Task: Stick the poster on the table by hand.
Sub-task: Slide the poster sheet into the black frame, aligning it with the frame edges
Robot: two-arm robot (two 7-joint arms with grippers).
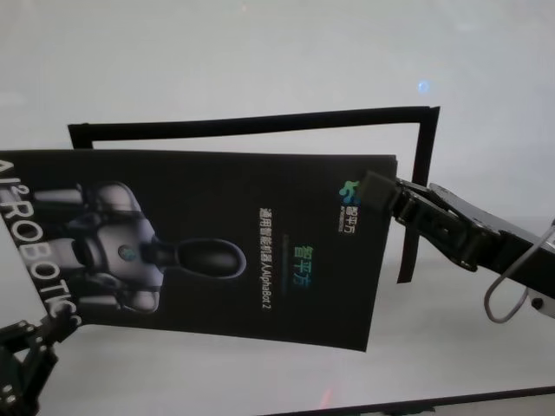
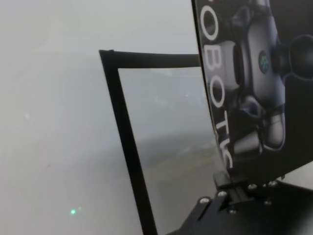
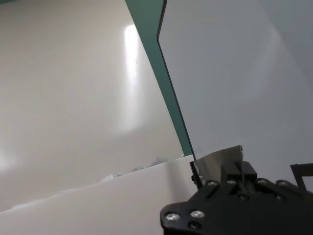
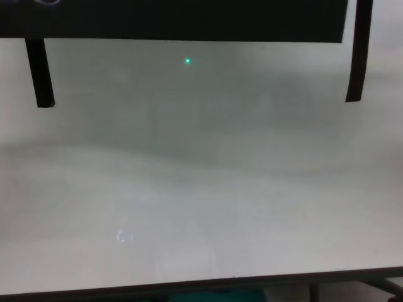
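Observation:
The poster (image 1: 217,243) is a black glossy sheet with a grey robot image and white lettering. It hangs tilted above the white table (image 1: 260,52), held between both grippers. My right gripper (image 1: 377,192) is shut on its right edge near the upper corner. My left gripper (image 1: 50,331) is shut on its lower left corner. In the left wrist view the poster (image 2: 259,88) rises from the left gripper (image 2: 229,180). In the right wrist view the right gripper (image 3: 220,169) clamps a sheet corner. The chest view shows the poster's lower edge (image 4: 189,19) over the table (image 4: 201,189).
Narrow black tape strips (image 1: 260,121) lie on the table as a frame behind and beside the poster. They also show in the left wrist view (image 2: 128,147) and the chest view (image 4: 39,72). The table's dark front edge (image 4: 189,286) runs below.

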